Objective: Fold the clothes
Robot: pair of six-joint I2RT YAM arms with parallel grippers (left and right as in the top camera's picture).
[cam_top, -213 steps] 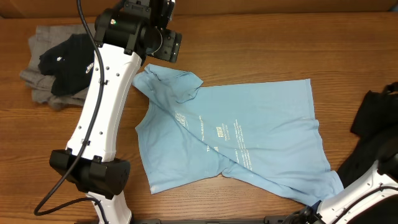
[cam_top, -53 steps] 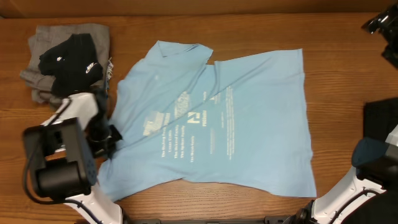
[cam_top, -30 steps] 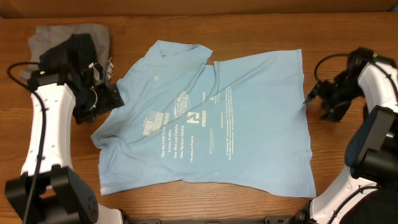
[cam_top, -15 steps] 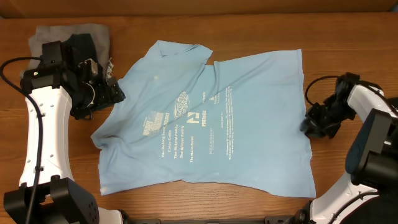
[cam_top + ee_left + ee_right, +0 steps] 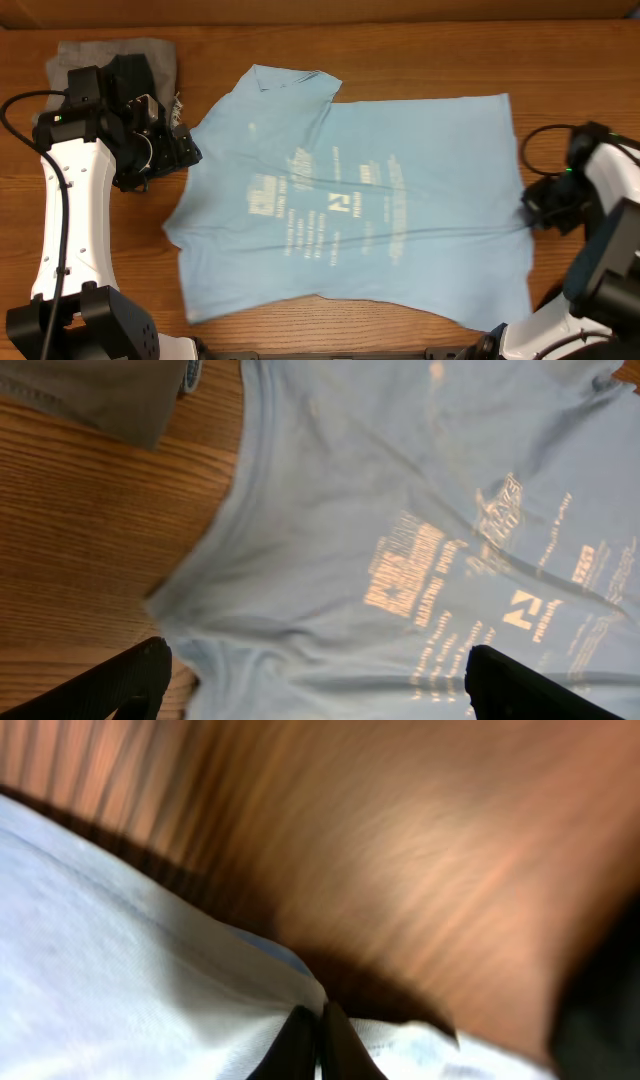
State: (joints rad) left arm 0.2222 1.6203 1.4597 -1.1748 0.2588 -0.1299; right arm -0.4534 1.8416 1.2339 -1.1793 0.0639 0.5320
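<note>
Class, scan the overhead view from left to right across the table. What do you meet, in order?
Grey clothes pile → open left tool → light blue T-shirt → right tool, shut on the shirt's edge.

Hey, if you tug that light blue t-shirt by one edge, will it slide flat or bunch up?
Probably floppy: the blue t-shirt lies limp with creases fanning from its pinched right edge, so it would drape, not hold shape. Likely light; it should slide easily on the smooth wooden table, though one-point pulls would likely wrinkle it.
</note>
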